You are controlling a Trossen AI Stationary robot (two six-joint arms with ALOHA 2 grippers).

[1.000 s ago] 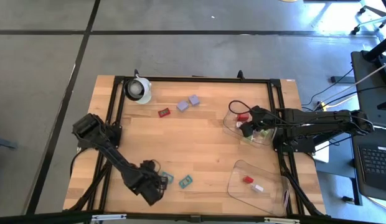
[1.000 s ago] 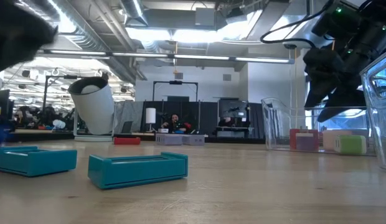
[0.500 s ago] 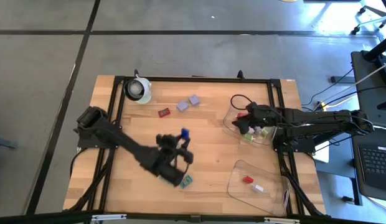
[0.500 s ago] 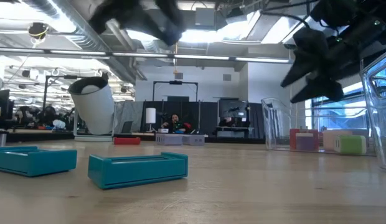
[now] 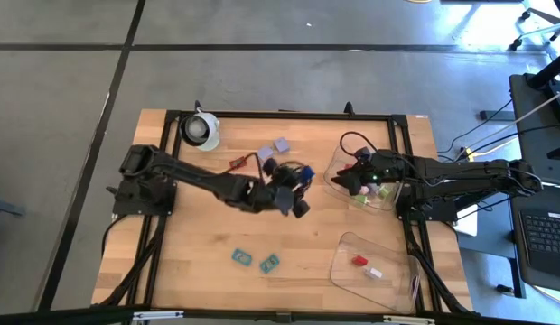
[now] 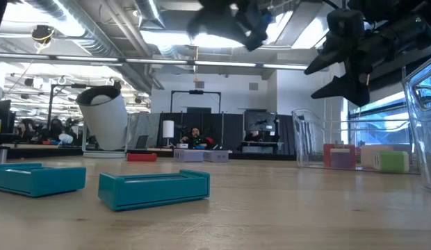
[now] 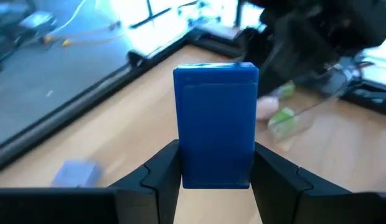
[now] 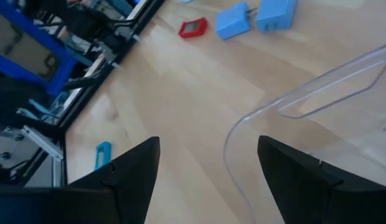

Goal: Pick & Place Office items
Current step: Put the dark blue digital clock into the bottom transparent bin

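My left gripper (image 5: 294, 194) hangs above the middle of the table and is shut on a blue block (image 7: 216, 124); the low view shows it high up (image 6: 233, 21). My right gripper (image 5: 354, 181) is open above the left rim of the far clear tray (image 5: 381, 200), which holds red, green and pale pieces. Two teal pieces (image 5: 241, 257) (image 5: 268, 263) lie flat near the table's near edge. Two lavender blocks (image 5: 265, 153) (image 5: 282, 144) and a red piece (image 5: 237, 163) lie flat toward the far edge. My left gripper pinches the blue block between its two fingers, one on each long side of the end nearest the wrist (image 7: 216, 171). The rest of the block sticks out beyond the fingertips. It is lifted clear of the table.
A white round container (image 5: 200, 129) stands at the far left corner. A second clear tray (image 5: 348, 248) near the right near corner holds a red and a white piece. Black rails frame the wooden table. Bare wood lies between the teal pieces and the far tray.
My left gripper has carried the blue block up from beside the teal pieces at the near left and swung toward the far right, nearing the far tray. My right gripper has risen from inside the far tray and shifted slightly left.
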